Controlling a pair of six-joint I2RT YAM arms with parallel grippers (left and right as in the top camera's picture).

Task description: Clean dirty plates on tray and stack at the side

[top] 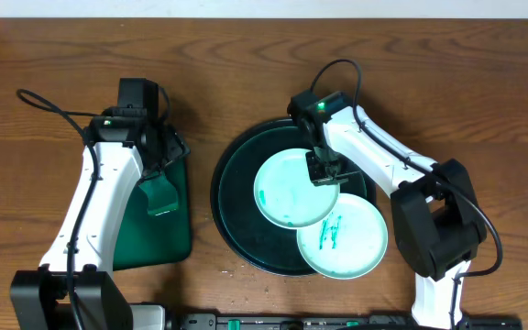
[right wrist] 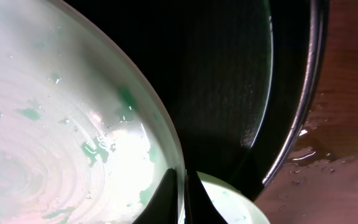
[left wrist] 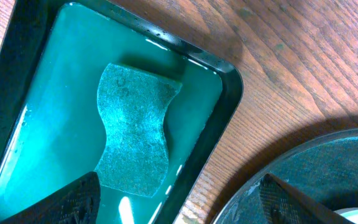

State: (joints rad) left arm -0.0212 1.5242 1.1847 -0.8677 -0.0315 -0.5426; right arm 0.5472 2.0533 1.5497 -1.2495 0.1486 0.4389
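Observation:
The round dark tray [top: 232, 197] holds two pale plates. One plate [top: 287, 191], wiped to a faint green smear, has its right rim pinched in my shut right gripper [top: 324, 174]. In the right wrist view the fingers [right wrist: 166, 196] close on that rim at my right gripper [right wrist: 182, 180], with the smeared plate [right wrist: 55, 124] filling the left. A second plate [top: 346, 240] with a green scribble lies partly under it at the tray's front right, and it also shows low in the right wrist view [right wrist: 229, 205]. My left gripper [top: 165, 160] hangs open over the sponge [left wrist: 132, 127].
A rectangular green tray [top: 154, 229] with liquid and the sponge sits left of the round tray, its rim [left wrist: 229, 81] close to the round tray's rim [left wrist: 303, 146]. Water drops lie on the wood [right wrist: 347, 155] beside the tray. Bare tabletop [top: 246, 64] stretches behind.

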